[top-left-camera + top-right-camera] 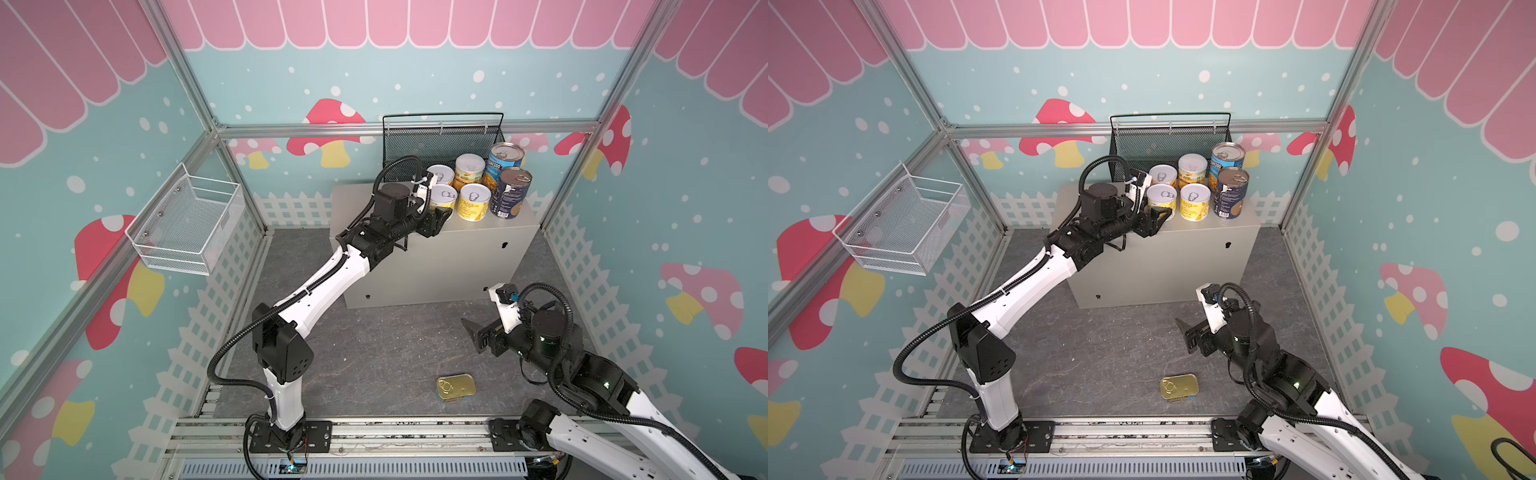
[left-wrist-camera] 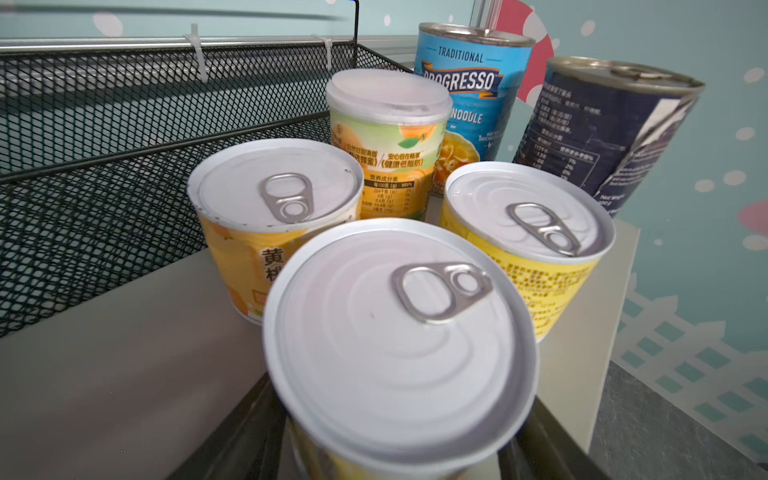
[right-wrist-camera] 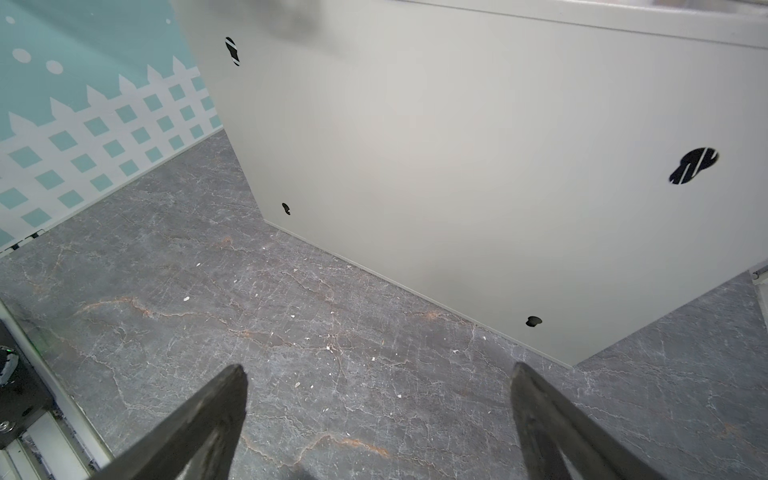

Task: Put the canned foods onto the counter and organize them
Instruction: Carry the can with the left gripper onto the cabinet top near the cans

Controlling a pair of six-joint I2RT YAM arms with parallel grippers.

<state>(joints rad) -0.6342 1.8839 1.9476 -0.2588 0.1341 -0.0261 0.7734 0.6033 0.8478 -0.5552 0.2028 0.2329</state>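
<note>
On the counter [image 1: 436, 257] stand several small yellow-labelled cans with white pull-tab lids and two taller blue cans [image 1: 505, 160] [image 1: 513, 193], grouped at its back right. My left gripper [image 1: 441, 208] is shut on the front-left yellow can [image 1: 444, 196] [image 2: 399, 340], whose base rests on or just above the counter top; dark fingers [image 2: 249, 436] flank it in the left wrist view. A flat gold-topped SPAM tin [image 1: 456, 387] [image 1: 1178, 386] lies on the grey floor near the front. My right gripper [image 1: 473, 332] [image 3: 378, 368] hangs open and empty over the floor, facing the counter's front.
A black mesh basket [image 1: 440, 137] stands right behind the cans on the back wall. A white wire basket [image 1: 187, 224] hangs on the left wall. The counter's left half is bare [image 2: 104, 374]. Rails run along the front edge.
</note>
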